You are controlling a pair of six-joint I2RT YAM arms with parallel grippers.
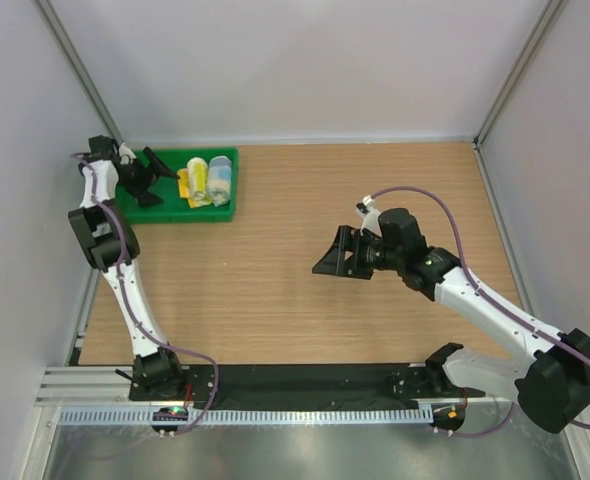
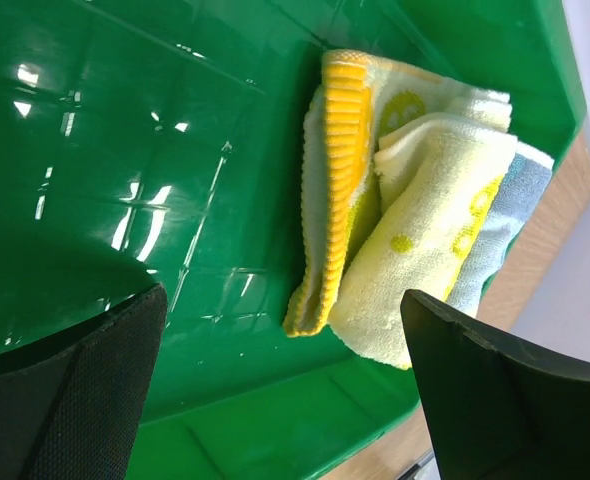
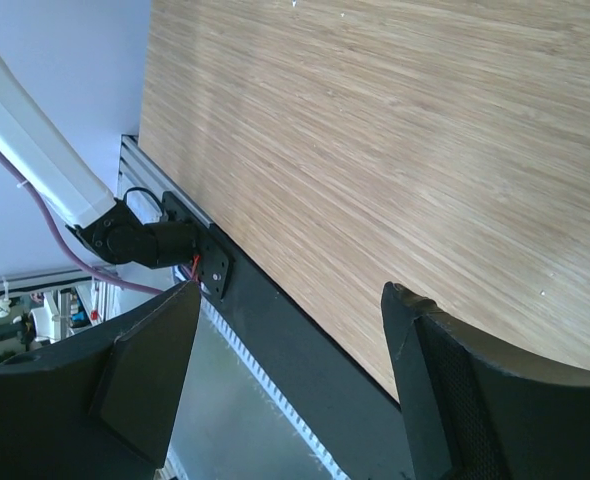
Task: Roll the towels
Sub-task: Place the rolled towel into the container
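Note:
Two rolled towels lie side by side in the right half of the green tray (image 1: 165, 212). One is the yellow-green towel (image 1: 196, 181) with an orange edge, the other the light blue towel (image 1: 220, 180). In the left wrist view the yellow-green towel (image 2: 415, 230) covers most of the blue towel (image 2: 510, 215) behind it. My left gripper (image 1: 158, 180) hangs open over the tray's left half, a little away from the towels and holding nothing (image 2: 280, 320). My right gripper (image 1: 337, 262) is open above the middle of the table with nothing between its fingers (image 3: 290, 300).
The tray (image 2: 125, 150) sits in the far left corner, close to the back and left walls. The wooden table (image 3: 375, 130) ends at a black strip and a metal rail (image 1: 275, 412) at the near edge, by the arm bases.

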